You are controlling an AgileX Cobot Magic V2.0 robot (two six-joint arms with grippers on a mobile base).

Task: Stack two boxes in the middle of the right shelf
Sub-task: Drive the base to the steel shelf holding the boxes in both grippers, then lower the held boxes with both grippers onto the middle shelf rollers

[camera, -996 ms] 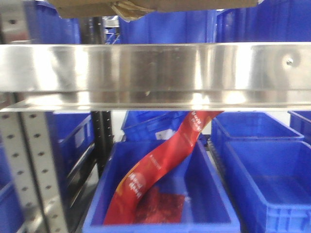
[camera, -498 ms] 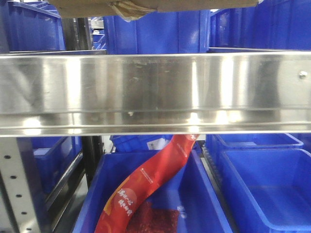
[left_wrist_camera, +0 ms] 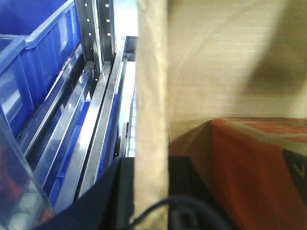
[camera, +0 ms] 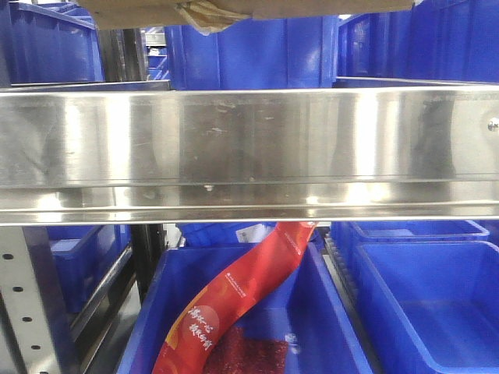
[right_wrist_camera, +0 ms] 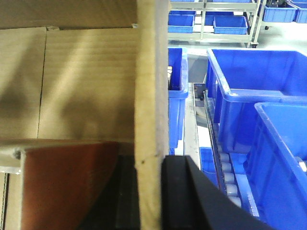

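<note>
A brown cardboard box (camera: 242, 11) with torn tape hangs at the top edge of the front view, above the shiny steel shelf rail (camera: 249, 148). My left gripper (left_wrist_camera: 151, 191) is shut on the box's left wall (left_wrist_camera: 151, 96), one black finger on each side. My right gripper (right_wrist_camera: 151, 191) is shut on the box's right wall (right_wrist_camera: 151, 86) the same way. An orange-red item (left_wrist_camera: 259, 167) lies inside the box, also in the right wrist view (right_wrist_camera: 67, 187). The second box is out of view.
Blue plastic bins (camera: 421, 296) sit under the shelf; one holds a red packet (camera: 242, 296). More blue bins (camera: 249, 51) stand behind the rail. A perforated grey upright (camera: 27, 304) is at lower left. Blue bins (right_wrist_camera: 249, 96) and rollers lie right of the box.
The shelf rail has dropped lower and grown larger in the front view, its screw sliding to the right edge. The box stays at the top edge.
</note>
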